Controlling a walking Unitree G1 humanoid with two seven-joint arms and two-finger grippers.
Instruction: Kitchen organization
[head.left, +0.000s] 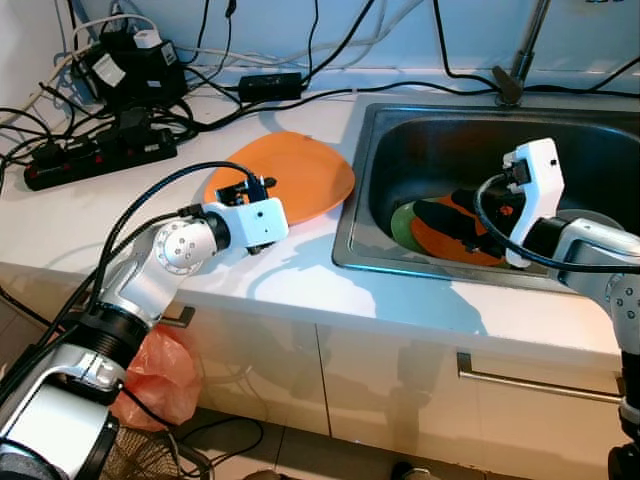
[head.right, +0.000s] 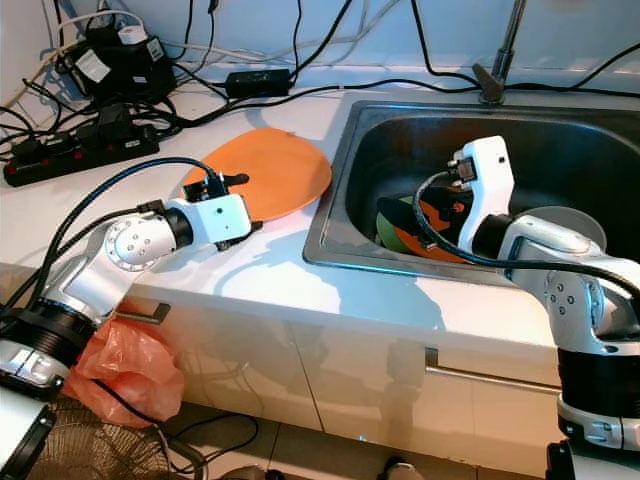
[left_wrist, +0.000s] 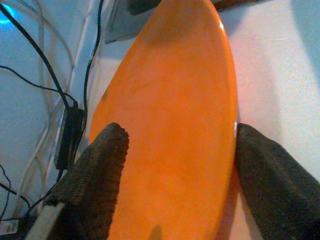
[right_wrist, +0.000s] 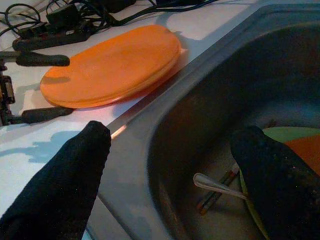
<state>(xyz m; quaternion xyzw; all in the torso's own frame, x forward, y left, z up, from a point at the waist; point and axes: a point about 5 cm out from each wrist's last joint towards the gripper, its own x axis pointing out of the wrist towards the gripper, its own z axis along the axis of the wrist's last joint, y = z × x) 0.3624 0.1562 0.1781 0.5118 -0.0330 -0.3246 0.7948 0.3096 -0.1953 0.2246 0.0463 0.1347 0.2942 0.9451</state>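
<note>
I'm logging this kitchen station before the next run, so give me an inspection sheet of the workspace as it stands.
Surface: white countertop with a steel sink set in it.
Job's things: orange plate on the counter beside the sink; green plate and orange plate in the sink, with a spoon.
Clutter: power strip and adapters on the counter.
Grippers: left gripper open, straddling the orange plate's edge; right gripper open over the sink.
Cables: many black and white leads along the back wall.
Surroundings: faucet, cabinet handle, orange bag on the floor.
</note>
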